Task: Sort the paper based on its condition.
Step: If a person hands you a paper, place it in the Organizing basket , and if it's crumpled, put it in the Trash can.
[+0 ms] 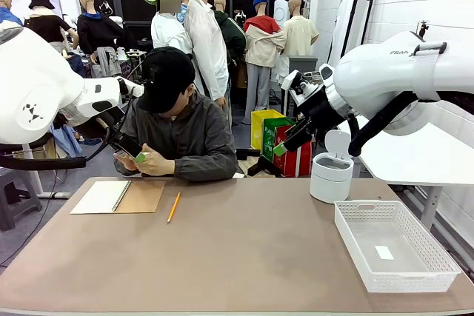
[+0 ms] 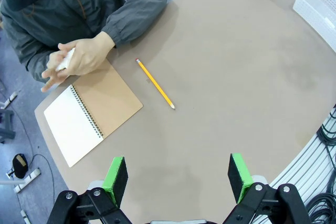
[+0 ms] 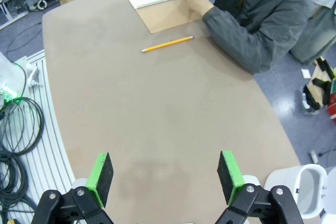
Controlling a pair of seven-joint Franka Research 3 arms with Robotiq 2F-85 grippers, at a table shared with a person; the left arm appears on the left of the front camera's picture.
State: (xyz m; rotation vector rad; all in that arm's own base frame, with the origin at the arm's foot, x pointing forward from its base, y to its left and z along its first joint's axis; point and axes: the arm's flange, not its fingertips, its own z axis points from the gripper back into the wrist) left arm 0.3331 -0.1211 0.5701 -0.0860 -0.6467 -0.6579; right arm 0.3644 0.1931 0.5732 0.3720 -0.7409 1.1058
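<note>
Paper (image 2: pixel 64 61) — white, bunched small in person's hands (image 2: pixel 84 56); left end effector (image 2: pixel 177 169), right end effector (image 3: pixel 165 166) — jaws apart, empty.

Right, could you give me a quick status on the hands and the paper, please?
Left hand open, above the table. Right hand open, likewise. Paper in the person's hands. Notebook and pencil lie close by.

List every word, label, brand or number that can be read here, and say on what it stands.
"FRA": start of a brand name on the white right robot arm; the rest is unclear.
White print on the green bag on the floor: too blurred to read.
Small white tag in the white plastic basket: nothing legible.
</note>
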